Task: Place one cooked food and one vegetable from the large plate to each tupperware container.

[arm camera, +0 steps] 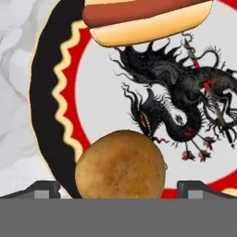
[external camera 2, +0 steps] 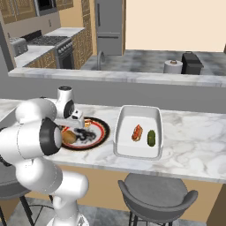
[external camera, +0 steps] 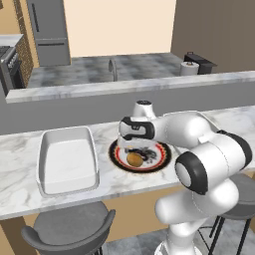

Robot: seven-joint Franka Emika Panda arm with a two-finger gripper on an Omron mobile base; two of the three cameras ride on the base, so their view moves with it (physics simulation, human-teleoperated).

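The large plate [arm camera: 48, 106] has a black rim, a red ring and a dragon pattern, and lies on the marble counter. On it are a brown potato [arm camera: 120, 164] and a hot dog [arm camera: 143, 18]. My gripper [arm camera: 122, 190] is open and hangs low over the potato, one fingertip on each side, apart from it. In the left base view the gripper [external camera: 132, 148] is above the plate [external camera: 162, 158], and an empty tupperware container [external camera: 67, 159] lies left of it. In the right base view another container [external camera 2: 132, 115], right of the plate [external camera 2: 99, 132], holds a hot dog [external camera 2: 137, 132] and a green vegetable [external camera 2: 151, 137].
A raised grey ledge [external camera: 124, 92] runs behind the counter. Grey stools [external camera 2: 156, 194] stand under the counter's front edge. A paper towel roll [external camera 2: 173, 66] and a faucet [external camera: 113, 68] are on the far counter.
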